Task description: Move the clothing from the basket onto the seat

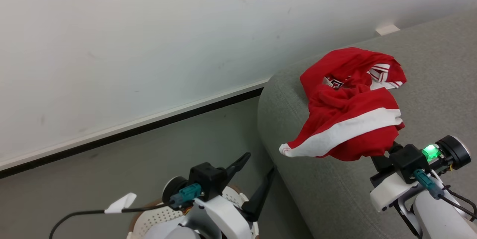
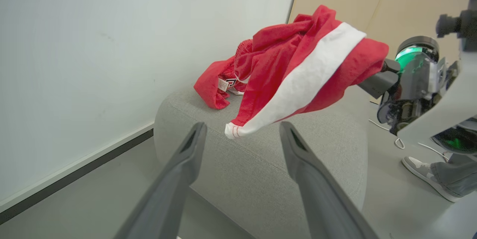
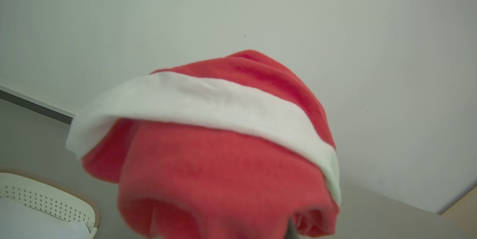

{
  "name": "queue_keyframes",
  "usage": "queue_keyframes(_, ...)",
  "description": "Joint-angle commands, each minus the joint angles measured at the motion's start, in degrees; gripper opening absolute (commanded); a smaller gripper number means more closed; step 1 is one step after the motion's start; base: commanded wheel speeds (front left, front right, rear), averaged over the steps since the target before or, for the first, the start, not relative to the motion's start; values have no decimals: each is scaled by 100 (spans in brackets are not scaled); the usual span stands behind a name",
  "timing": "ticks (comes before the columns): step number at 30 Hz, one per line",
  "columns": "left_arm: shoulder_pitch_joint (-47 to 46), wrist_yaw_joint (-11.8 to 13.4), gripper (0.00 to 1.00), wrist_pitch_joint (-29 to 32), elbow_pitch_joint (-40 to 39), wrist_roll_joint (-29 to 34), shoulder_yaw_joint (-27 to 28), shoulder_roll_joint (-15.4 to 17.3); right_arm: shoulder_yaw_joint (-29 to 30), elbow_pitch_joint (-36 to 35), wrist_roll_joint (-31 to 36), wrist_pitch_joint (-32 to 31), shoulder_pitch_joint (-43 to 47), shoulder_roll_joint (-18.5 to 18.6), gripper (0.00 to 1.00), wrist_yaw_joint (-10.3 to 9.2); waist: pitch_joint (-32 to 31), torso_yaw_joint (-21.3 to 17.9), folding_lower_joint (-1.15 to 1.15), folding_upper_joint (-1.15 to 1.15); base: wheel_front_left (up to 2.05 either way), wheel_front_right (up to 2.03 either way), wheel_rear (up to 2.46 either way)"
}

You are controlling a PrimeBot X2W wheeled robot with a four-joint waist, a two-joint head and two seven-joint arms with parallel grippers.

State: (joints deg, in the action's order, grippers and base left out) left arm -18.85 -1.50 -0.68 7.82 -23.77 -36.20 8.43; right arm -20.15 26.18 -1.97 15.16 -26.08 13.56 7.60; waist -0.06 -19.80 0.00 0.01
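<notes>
At two o'clock, right gripper pinches soft red white-banded clothing over grey woven seat; left gripper spread wide, empty.

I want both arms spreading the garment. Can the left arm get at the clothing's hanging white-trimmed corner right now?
Probably yes. The left gripper is open and points at the clothing; its white corner dangles over the seat edge with nothing between.

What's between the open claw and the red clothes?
Only bare sofa, seen in the left wrist view between the left gripper and the clothes.
</notes>
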Motion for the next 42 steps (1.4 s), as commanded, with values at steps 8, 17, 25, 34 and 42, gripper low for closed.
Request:
queue_keyframes(8,-112,-80,100,-43,-39,-37,-146,-70,271,-79,-52,-2,198,190,0,-21,241,-502,0,-1,0,0,0)
queue_keyframes(17,-424,-267,100,38,-166,153,-456,-42,1125,-101,-504,-2,-88,301,0,-21,982,-280,0,-1,0,0,0)
queue_keyframes(25,-1022,-448,100,145,-398,341,-627,195,1914,500,-969,-95,-1185,593,0,-19,2149,284,0,-1,0,0,0)
queue_keyframes(34,-1351,-513,100,-19,-407,306,-689,306,3359,1759,-825,-299,-2469,951,47,-18,2761,838,0,-1,0,0,0)
queue_keyframes(42,-1194,-419,100,-192,-299,191,-592,383,4315,2518,-148,-53,-2629,692,100,-18,2614,899,0,-1,0,0,0)
